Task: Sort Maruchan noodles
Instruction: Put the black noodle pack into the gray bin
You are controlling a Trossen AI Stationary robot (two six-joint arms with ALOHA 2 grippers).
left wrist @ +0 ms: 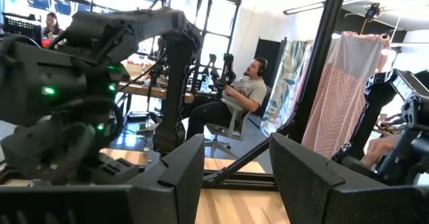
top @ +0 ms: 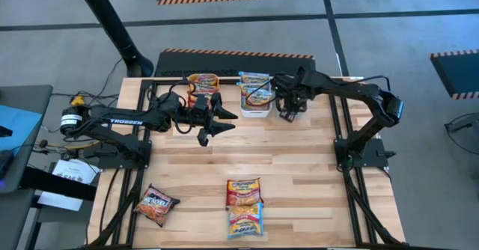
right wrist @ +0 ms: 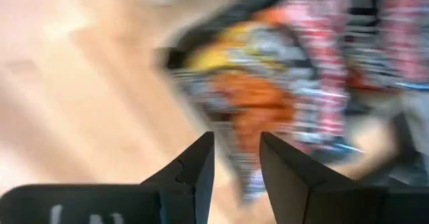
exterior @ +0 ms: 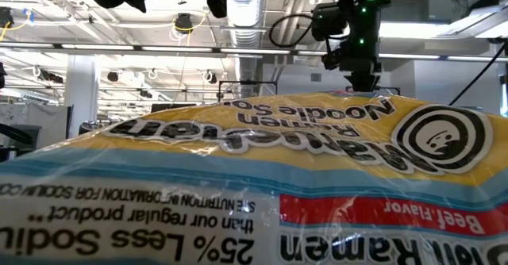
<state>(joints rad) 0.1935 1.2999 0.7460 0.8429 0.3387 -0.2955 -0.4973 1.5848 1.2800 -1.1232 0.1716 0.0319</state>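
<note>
Noodle packets lie in two groups. At the far edge, light blue packets (top: 255, 89) fill a white bin (top: 254, 114), and orange-yellow packets (top: 202, 80) sit in an orange bin (top: 192, 91). Near the front edge lie a maroon packet (top: 156, 205), a yellow-red one and a yellow and light blue one. My right gripper (top: 287, 115) hangs just right of the white bin, pointing down and open, with blurred packets (right wrist: 268, 96) below its fingers (right wrist: 236, 158). My left gripper (top: 223, 123) hovers open at mid-table, left of the white bin, holding nothing (left wrist: 234, 177).
One yellow and light blue packet (exterior: 254, 162) lies right in front of the low camera and blocks most of that view. Bare wood (top: 299, 168) spreads across the table's middle. Black frame rails (top: 340, 130) run along the sides. A seated person (left wrist: 241, 96) is beyond the table.
</note>
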